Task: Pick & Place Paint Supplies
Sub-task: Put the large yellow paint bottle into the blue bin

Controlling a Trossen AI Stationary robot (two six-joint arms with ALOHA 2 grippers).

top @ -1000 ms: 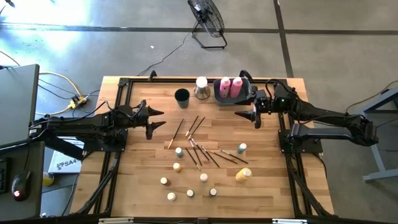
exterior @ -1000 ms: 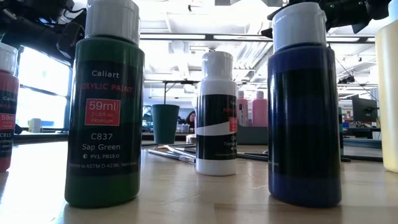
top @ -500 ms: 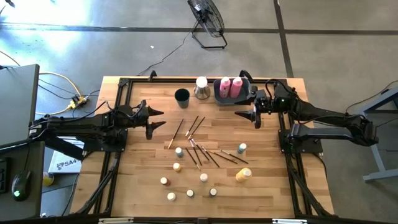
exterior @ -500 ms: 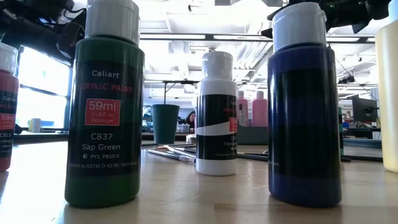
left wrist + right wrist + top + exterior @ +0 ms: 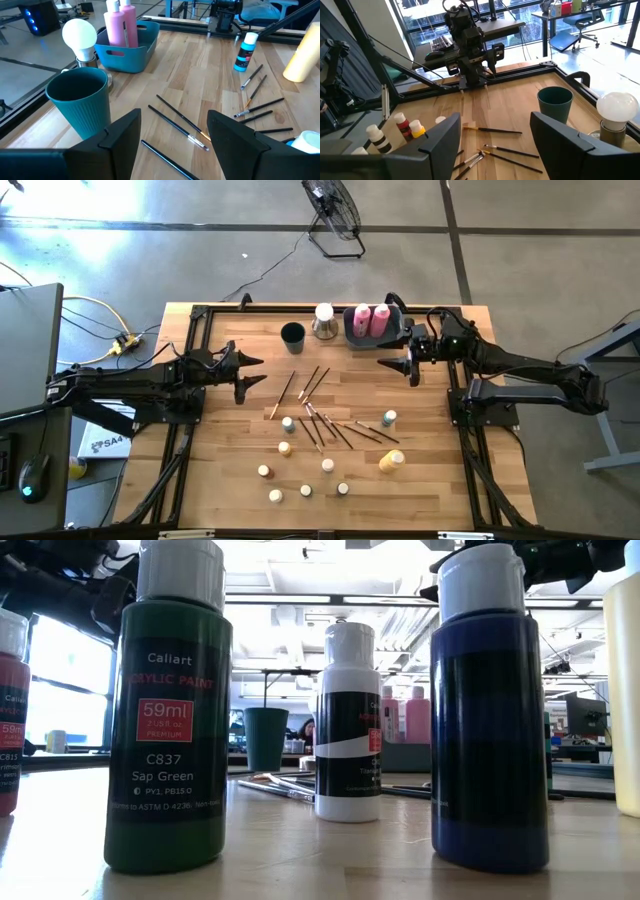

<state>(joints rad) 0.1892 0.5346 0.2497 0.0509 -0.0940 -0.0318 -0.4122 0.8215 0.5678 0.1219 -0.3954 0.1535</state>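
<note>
both grippers hang open and empty. brushes lie scattered between the left gripper and right gripper, touching neither.

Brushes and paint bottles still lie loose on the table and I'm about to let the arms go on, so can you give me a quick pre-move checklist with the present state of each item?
1. Left claw open and empty: ok.
2. Right claw open and empty: ok.
3. Both claws hover apart from every supply: ok.
4. Blue bin ready to receive: ok, it holds two pink bottles with room beside them.
5. Brushes easy to pick singly: not ok, several cross each other mid-table.
6. Yellow bottle upright: ok, it stands on its base.
</note>
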